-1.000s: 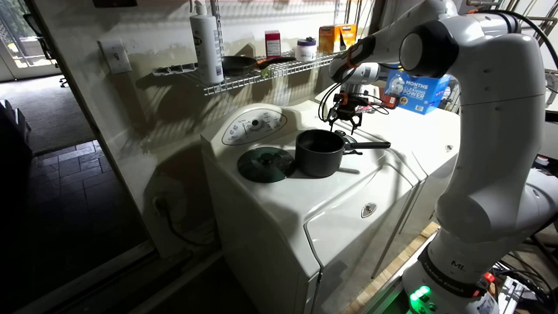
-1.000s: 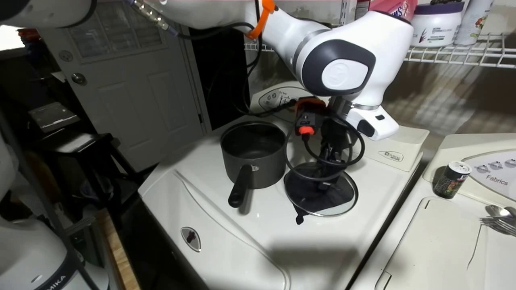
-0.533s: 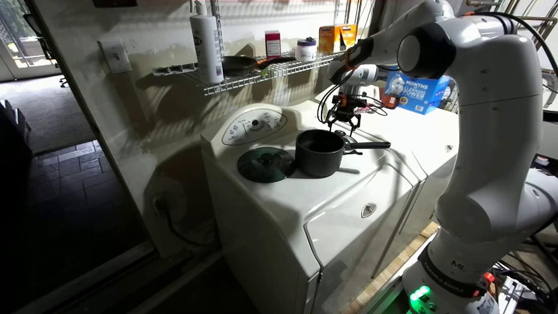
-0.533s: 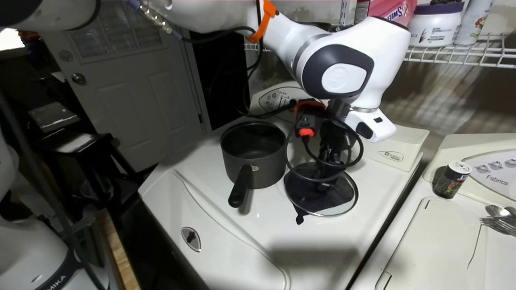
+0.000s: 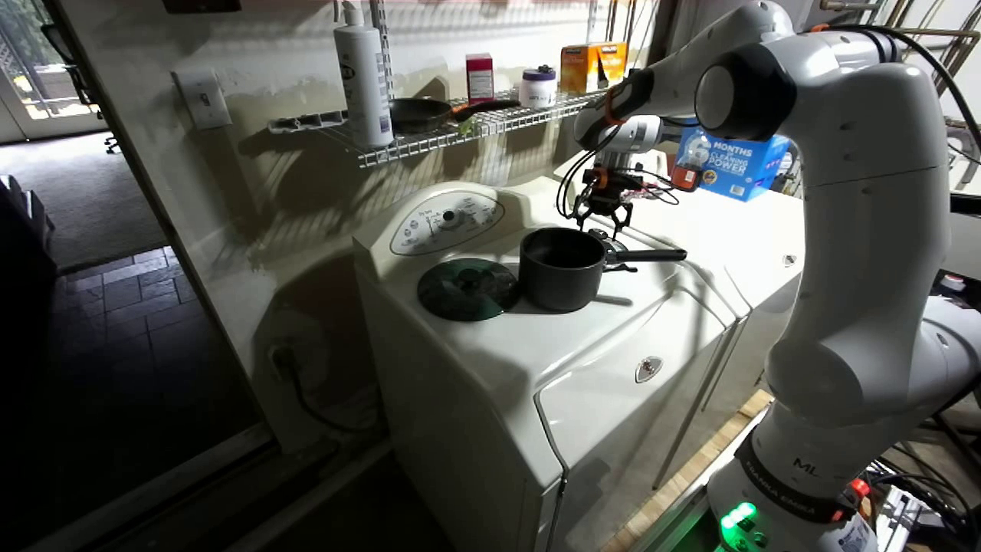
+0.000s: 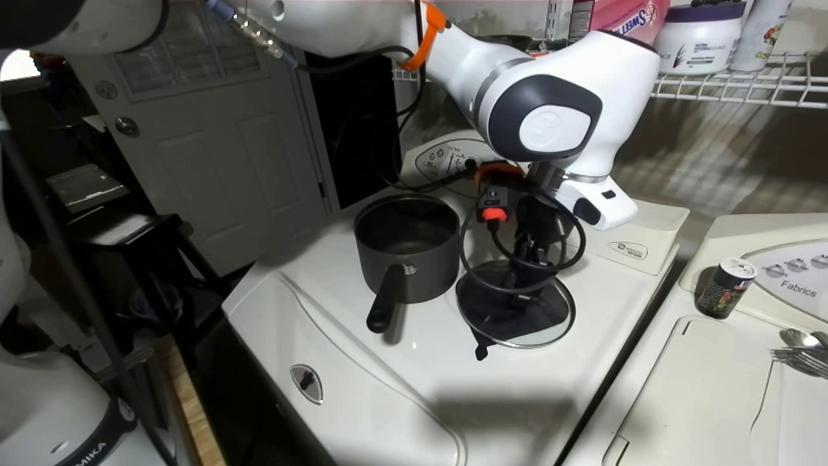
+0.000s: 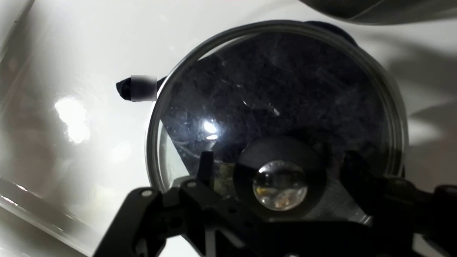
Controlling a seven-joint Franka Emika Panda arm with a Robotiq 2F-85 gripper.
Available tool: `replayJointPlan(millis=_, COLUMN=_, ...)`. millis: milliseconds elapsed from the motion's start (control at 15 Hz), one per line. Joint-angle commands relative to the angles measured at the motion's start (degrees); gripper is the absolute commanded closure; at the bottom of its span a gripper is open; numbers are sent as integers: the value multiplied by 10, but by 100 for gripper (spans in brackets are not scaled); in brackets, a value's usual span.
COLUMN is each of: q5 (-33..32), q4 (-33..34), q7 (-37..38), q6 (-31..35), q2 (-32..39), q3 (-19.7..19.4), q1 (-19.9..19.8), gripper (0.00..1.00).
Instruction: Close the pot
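Patchy pale wall (image 5: 276, 46) backed the glossy off-white appliance (image 6: 414, 362), smooth top, rounded edges, wire shelf (image 5: 521, 121) hung above it. And there, up on top, stood the pot (image 6: 424, 268): round, straight-sided, matte dk-grey metal, w/ 1 long straight handle (image 6: 388, 298). Just beside it lay a metal-rimmed glass lid (image 7: 278, 100); over that, the gripper (image 7: 278, 164), fingers (image 7: 206, 167) spread wide, shiny round knob (image 7: 280, 185) btwn 'em.

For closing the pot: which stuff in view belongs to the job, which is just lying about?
Job:
- pot, uncovered
- glass lid, likely the cover
- gripper, open, over that lid

Lying about:
- dark green disc, probably
- skillet
- blue box
- can
- cutlery
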Motion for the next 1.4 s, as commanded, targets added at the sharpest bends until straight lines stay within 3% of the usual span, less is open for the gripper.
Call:
replayJointPlan(millis=0, q5=13, q4=21, q7=-7, q6=2, q2=16, q3=1, q1=-2, gripper=41)
replayJointPlan(millis=267, q5=12, q4=20, q7=-7, q6=3, q2=14, q3=0, q1=-2, gripper=66)
replayJointPlan(millis=800, q5=-11, q4=0, q7=-1, q6=-11, q2=-33, q3=-6, q1=14, gripper=66)
replayJointPlan(millis=1333, q5=-86, q4=-18, q7=8, q6=12, q2=-128, q3=-11, q1=51, gripper=66)
